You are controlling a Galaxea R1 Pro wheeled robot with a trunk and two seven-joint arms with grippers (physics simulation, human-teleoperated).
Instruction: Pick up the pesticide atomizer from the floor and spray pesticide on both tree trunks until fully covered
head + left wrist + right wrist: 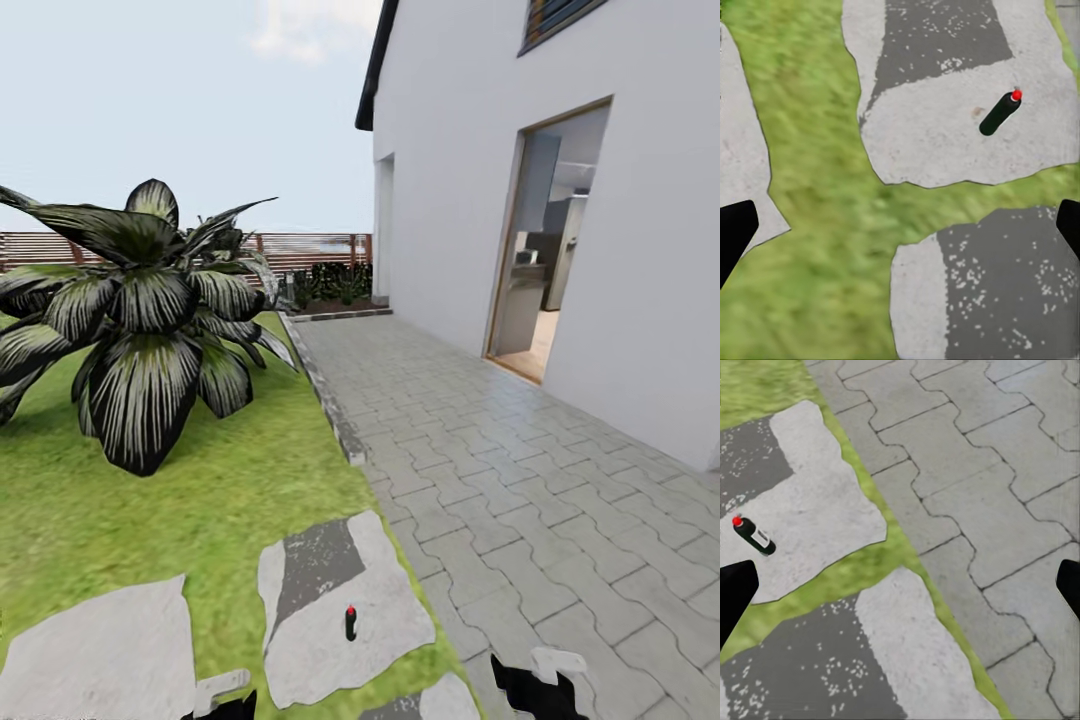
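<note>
The pesticide atomizer (351, 622), a small dark bottle with a pale label and a red tip, stands on a pale stepping stone (385, 620) in the lawn just ahead of me. Seen from the left wrist, the atomizer (1000, 112) lies well beyond my left gripper (900, 229), which is open and holds nothing. From the right wrist, the atomizer (753, 536) sits off to one side of my right gripper (900, 585), also open and holding nothing. Both grippers hang above the ground. The two tall trees and their trunks are out of view.
A low plant with broad dark striped leaves (140, 320) grows on the grass at the left. Grey paving (520, 480) runs along a white house wall (640, 200) with an open doorway (545, 240). A slatted wooden fence (300, 248) closes the far end.
</note>
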